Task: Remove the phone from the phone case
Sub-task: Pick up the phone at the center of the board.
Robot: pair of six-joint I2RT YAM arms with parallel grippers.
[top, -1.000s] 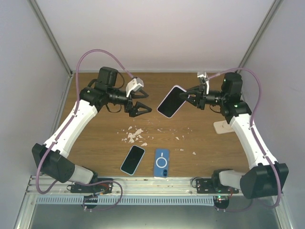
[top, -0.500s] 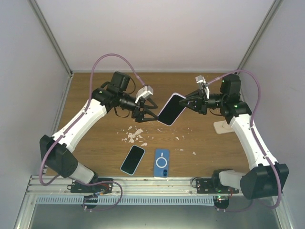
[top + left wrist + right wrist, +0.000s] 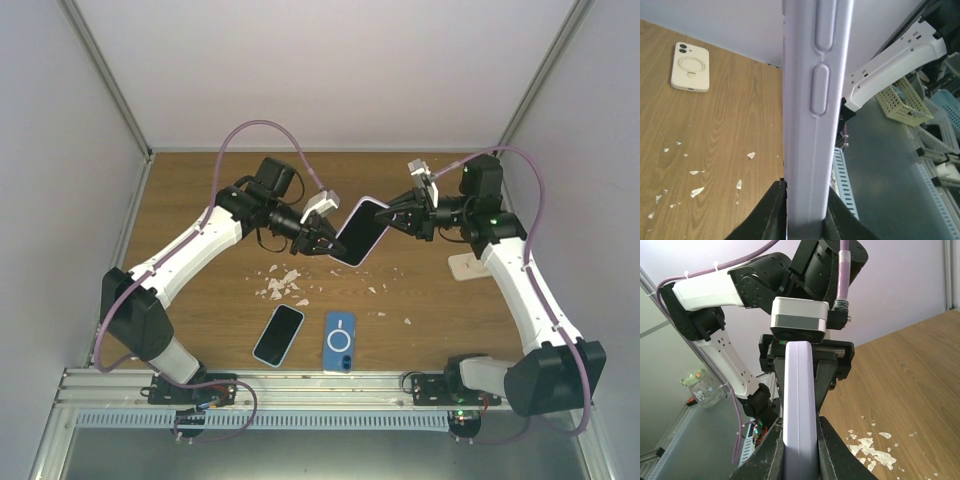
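Cased phone (image 3: 360,232) is clamped at opposite ends by the left claw (image 3: 329,243) and right claw (image 3: 394,214), above the desk (image 3: 200,290).
Its side buttons (image 3: 819,90) are seen only by the left wrist; a loose phone (image 3: 279,335) and blue case (image 3: 340,341) are shown only from above.

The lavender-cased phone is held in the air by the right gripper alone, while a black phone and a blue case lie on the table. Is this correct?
Not alone: the left wrist view shows the left gripper also clamped on the lavender-cased phone, opposite the right gripper. The black phone and blue case do lie on the table.
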